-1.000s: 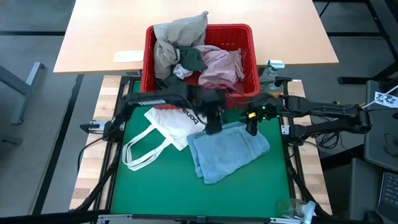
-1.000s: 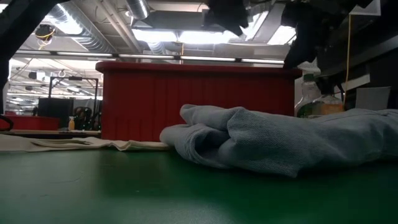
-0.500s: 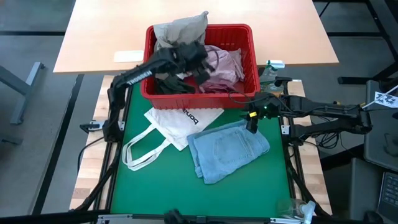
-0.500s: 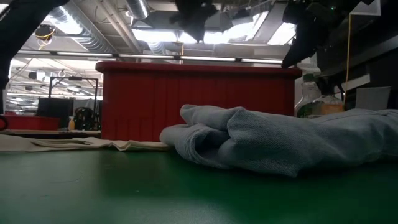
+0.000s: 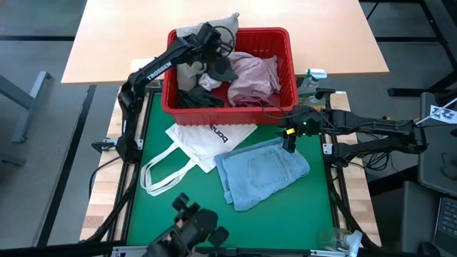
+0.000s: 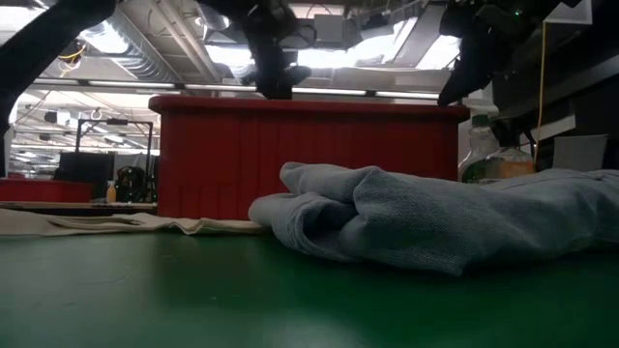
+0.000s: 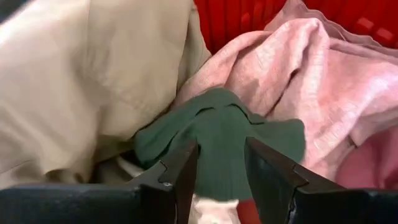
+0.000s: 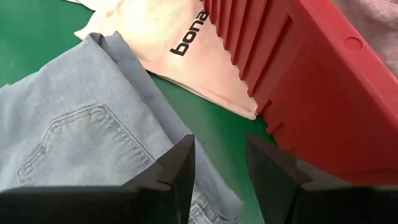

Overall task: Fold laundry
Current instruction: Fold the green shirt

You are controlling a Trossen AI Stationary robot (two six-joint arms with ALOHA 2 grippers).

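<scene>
The red basket [image 5: 285, 71] holds a beige garment [image 5: 196, 39], a dark green piece [image 7: 217, 140] and a pink one [image 5: 251, 71]. The left claw [image 5: 214, 44] has swung from the counter's [image 5: 285, 214] middle to hang over the basket, fingers parted and empty above the green cloth. The right claw [image 5: 289, 146] hovers partly open over the light blue jeans [image 5: 260, 171], beside the tote bag [image 5: 200, 139].

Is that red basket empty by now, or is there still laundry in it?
Still holding laundry. The red basket contains a beige garment, a pink one and a dark green one, all crumpled.
</scene>
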